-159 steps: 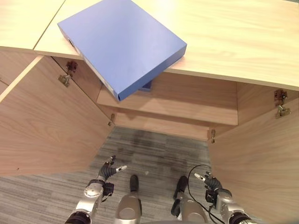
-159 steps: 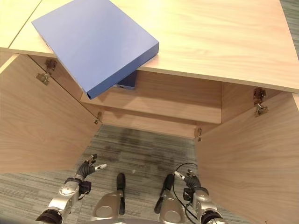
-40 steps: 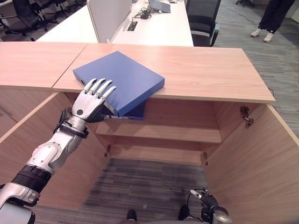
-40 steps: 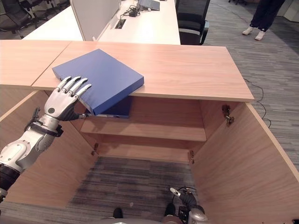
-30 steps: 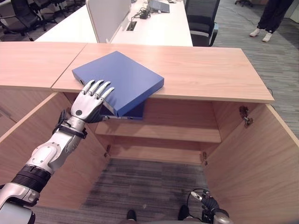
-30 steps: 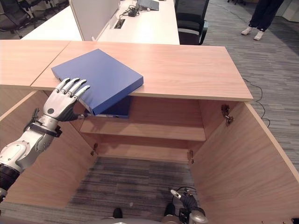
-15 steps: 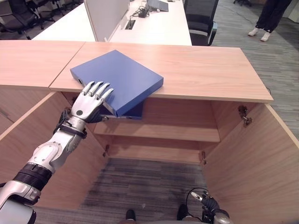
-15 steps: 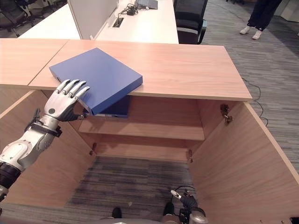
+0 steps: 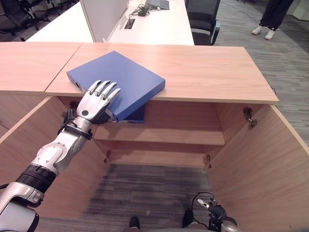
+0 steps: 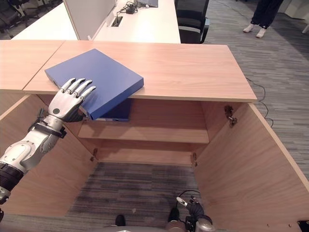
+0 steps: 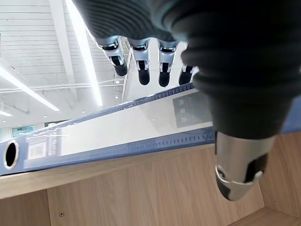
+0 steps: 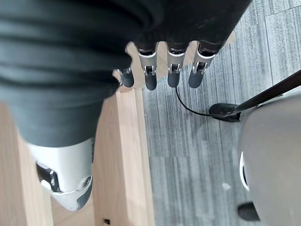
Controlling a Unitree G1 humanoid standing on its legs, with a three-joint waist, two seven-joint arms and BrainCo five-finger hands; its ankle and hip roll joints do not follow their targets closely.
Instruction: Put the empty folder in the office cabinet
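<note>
The blue folder (image 9: 120, 77) lies flat on the wooden cabinet top (image 9: 207, 72), its near corner jutting past the front edge above the open cabinet. My left hand (image 9: 94, 104) is open, its straight fingers spread on the folder's near corner. In the left wrist view the fingers (image 11: 143, 70) reach over the folder's pale spine (image 11: 117, 136) while the thumb (image 11: 240, 174) stays below it. My right hand (image 9: 216, 211) hangs low over the floor, open and holding nothing, its fingers (image 12: 171, 70) straight.
Both cabinet doors stand open, the left door (image 9: 82, 174) and the right door (image 9: 260, 164). An inner shelf (image 9: 164, 137) carries another blue item (image 9: 136, 115) under the folder. Behind are a white desk (image 9: 145, 24), a black chair (image 9: 203, 17) and a person's legs (image 9: 270, 19).
My left hand has come up from low by the floor onto the folder, and over the last second slid a little further onto its top. The camera view has shifted.
</note>
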